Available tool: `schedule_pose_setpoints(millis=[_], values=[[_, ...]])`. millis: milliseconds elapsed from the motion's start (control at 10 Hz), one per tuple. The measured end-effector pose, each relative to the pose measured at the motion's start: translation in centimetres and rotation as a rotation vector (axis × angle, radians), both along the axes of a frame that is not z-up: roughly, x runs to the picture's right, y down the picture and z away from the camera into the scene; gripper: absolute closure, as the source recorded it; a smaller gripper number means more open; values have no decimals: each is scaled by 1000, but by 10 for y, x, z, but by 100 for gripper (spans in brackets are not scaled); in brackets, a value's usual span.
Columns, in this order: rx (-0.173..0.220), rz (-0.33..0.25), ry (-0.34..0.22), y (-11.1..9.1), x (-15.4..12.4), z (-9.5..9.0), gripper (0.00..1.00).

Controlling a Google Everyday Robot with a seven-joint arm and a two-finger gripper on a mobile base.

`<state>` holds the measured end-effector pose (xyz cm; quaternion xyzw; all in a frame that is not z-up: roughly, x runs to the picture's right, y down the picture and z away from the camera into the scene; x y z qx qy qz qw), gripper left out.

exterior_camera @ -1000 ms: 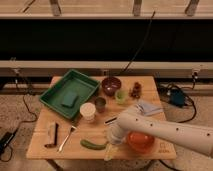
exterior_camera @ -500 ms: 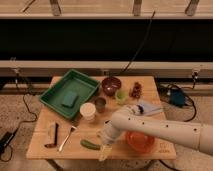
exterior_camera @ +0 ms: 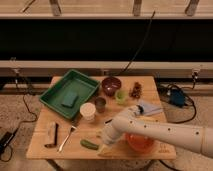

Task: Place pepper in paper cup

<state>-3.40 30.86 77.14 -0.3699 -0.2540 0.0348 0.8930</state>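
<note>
The dark green pepper point(exterior_camera: 88, 144) lies near the wooden table's point(exterior_camera: 42, 150) front edge, right of the fork point(exterior_camera: 66, 138). My gripper point(exterior_camera: 101, 145) is low over the table right at the pepper's right end, and the white arm point(exterior_camera: 160, 132) reaches in from the right. Whether it touches the pepper does not show. The cream paper cup point(exterior_camera: 87, 111) stands upright behind the pepper, near the table's middle.
A dark brown cup point(exterior_camera: 100, 104) stands beside the paper cup, with a light-green cup point(exterior_camera: 120, 96) and brown bowl point(exterior_camera: 111, 85) further back. A green tray point(exterior_camera: 56, 95) holding a sponge is at the back left. An orange bowl point(exterior_camera: 140, 144) sits under the arm, and a blue cloth point(exterior_camera: 148, 107) lies on the right.
The arm has swung left and down, bringing the gripper from beside the orange bowl to the pepper's right end. The pepper and cups have stayed put.
</note>
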Motion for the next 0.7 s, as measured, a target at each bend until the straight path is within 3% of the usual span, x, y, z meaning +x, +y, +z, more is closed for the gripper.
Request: schedule_pose_setpoints(millis=[200, 300, 700], values=[[6, -1, 2, -1, 1, 0, 81], [6, -4, 3, 0, 1, 0, 95], [9, -5, 4, -1, 2, 1, 100]])
